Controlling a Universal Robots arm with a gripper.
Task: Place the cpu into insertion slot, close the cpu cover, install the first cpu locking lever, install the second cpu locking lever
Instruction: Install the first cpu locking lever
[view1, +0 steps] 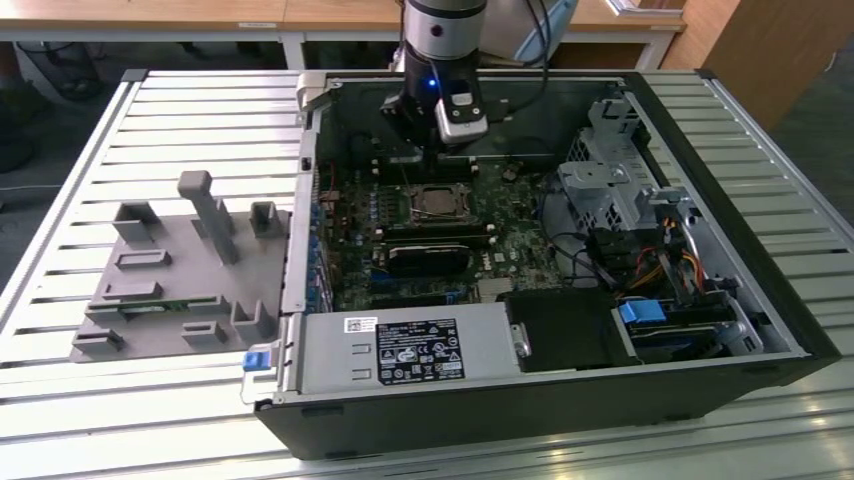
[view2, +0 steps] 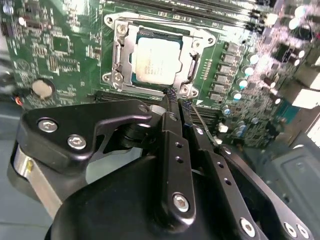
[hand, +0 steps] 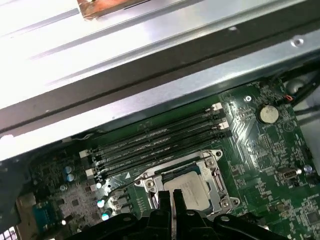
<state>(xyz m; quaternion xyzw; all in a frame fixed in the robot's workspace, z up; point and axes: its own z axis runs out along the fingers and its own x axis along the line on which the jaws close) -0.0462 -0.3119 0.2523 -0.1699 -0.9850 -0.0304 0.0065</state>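
The arm (view1: 442, 40) stands over the open computer case (view1: 534, 410), which lies on the slatted desk (view1: 200, 110). It is positioned directly above the insertion slot (view1: 438, 203) on the green board (hand: 260, 200).

The jaws are nearly together, with a narrow gap and most likely something thin between them. In the second wrist view their tips sit at the near edge of the slot; whether they touch it cannot be told.

The cpu (view2: 156, 60) lies flat inside the slot, silvery face up. The cpu cover (view2: 118, 55) lies down around the chip, its window framing the metal face.

In the first wrist view the empty memory sockets (hand: 155, 142) run parallel just beside the slot, on the side away from the jaws. A round coin cell (hand: 268, 113) sits on the board, apart from the slot.

At the exterior view's left, a grey moulded holder (view1: 174, 290) rests on the desk beside the case
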